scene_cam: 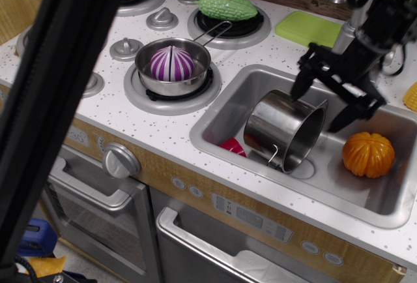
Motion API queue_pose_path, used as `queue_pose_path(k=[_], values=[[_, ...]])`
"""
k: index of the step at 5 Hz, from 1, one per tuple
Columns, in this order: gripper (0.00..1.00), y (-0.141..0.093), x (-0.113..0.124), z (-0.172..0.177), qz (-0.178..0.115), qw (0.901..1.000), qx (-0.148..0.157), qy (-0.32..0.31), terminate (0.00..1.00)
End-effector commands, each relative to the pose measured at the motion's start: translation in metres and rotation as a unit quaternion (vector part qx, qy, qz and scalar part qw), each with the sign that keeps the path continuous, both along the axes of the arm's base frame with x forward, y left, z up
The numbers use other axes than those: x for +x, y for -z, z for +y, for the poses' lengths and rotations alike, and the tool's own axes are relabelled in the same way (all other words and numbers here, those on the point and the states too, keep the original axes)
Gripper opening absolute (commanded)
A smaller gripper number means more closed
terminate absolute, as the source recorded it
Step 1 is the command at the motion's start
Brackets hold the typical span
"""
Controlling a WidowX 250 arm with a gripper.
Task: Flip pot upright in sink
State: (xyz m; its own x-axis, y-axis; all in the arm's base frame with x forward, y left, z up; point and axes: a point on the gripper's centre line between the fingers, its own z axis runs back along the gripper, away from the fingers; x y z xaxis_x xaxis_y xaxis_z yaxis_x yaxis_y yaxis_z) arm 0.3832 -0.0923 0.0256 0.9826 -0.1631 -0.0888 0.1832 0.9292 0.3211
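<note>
The shiny steel pot (281, 128) lies on its side in the grey sink (365, 192), its open mouth facing right and toward the front, one wire loop handle at its lower rim. My black gripper (319, 109) hangs just above the pot's upper right rim. Its two fingers are spread wide, one near the pot's back edge, the other over the sink between the pot and the orange pumpkin (368, 154). It holds nothing.
A red object (232, 146) peeks out left of the pot. A long-handled saucepan with a purple-white striped ball (172, 63) sits on the front burner. A green gourd (226, 5) lies on the back burner. A green pad (307, 29) lies behind the sink. A dark blurred bar (58, 100) blocks the left.
</note>
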Motion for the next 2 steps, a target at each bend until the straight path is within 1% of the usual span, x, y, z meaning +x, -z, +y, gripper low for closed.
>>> queue_pose_path(k=[1,2], values=[[1.00,-0.0238,0.0057,-0.0091,-0.060,0.9957,0.066,0.024,0.00],[1.00,-0.0227,0.0043,-0.0141,-0.075,0.9878,0.130,0.044,0.00]])
